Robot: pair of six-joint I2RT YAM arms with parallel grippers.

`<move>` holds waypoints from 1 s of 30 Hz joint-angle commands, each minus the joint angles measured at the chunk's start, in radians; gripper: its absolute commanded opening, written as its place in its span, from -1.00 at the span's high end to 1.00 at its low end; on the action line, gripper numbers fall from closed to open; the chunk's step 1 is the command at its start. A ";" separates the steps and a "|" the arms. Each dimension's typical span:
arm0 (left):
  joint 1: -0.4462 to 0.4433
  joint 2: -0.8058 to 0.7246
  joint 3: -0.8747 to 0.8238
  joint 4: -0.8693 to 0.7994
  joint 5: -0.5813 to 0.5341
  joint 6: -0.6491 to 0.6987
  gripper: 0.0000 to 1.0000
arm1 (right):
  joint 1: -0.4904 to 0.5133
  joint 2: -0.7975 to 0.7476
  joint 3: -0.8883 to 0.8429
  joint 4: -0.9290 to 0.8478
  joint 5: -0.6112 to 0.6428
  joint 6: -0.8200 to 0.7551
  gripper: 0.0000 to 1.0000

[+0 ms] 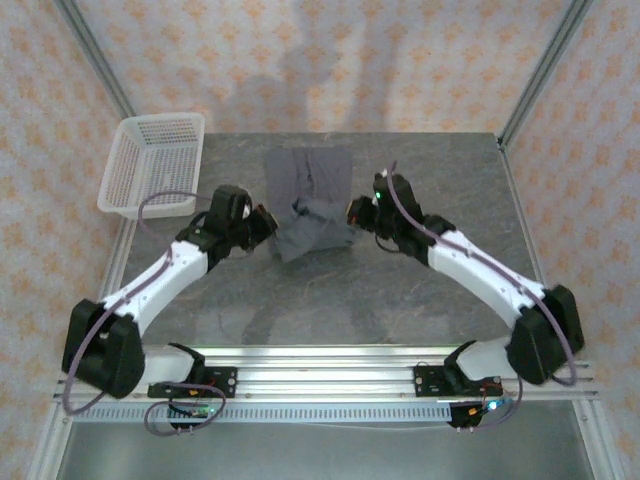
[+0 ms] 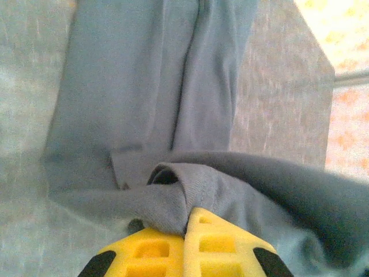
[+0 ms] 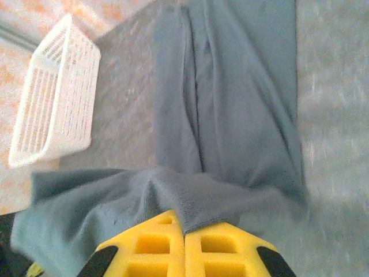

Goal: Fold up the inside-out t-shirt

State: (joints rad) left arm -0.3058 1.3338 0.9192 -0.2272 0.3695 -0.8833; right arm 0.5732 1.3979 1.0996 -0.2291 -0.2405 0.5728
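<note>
Grey cloth pinched at both near corners, mid-fold.
Inside-out t-shirt (image 1: 312,190) lies in the middle of the table (image 1: 440,300) as a narrow strip, far end flat, near end bunched and lifted between the arms. The white mesh basket (image 1: 152,165) stands well apart at the far left corner. Left gripper (image 2: 186,228) has its yellow jaws closed tight on a puckered fold of the near edge. Right gripper (image 3: 184,231) is clamped likewise on the opposite side. My judgement: I carry both pinches forward together, level and matched in speed, with the edge taut between them, and lay it square on the far end before releasing. Uneven travel would skew the fold.
</note>
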 commanded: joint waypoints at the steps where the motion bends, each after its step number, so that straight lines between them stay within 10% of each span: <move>1: 0.053 0.124 0.151 0.060 -0.008 0.076 1.00 | -0.051 0.130 0.164 -0.033 -0.026 -0.111 1.00; 15: 0.131 0.654 0.525 0.136 -0.028 0.060 0.95 | -0.183 0.785 0.864 -0.180 -0.211 -0.188 0.94; 20: 0.177 0.709 0.586 0.164 -0.042 0.056 0.24 | -0.233 1.020 1.298 -0.386 -0.228 -0.188 0.15; 23: 0.204 0.699 0.624 0.143 0.015 0.094 -0.17 | -0.250 1.097 1.562 -0.601 -0.215 -0.240 0.03; 26: 0.217 0.584 0.513 0.164 0.021 0.148 -0.29 | -0.250 0.958 1.369 -0.638 -0.199 -0.300 0.03; 30: 0.210 0.435 0.293 0.201 0.084 0.179 -0.29 | -0.247 0.567 0.560 -0.132 -0.238 -0.232 -0.04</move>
State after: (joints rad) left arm -0.0807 1.8641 1.3117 -0.0559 0.3965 -0.7612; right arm 0.3111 2.1521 1.9961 -0.5739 -0.4534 0.3294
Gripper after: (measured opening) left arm 0.648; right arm 0.512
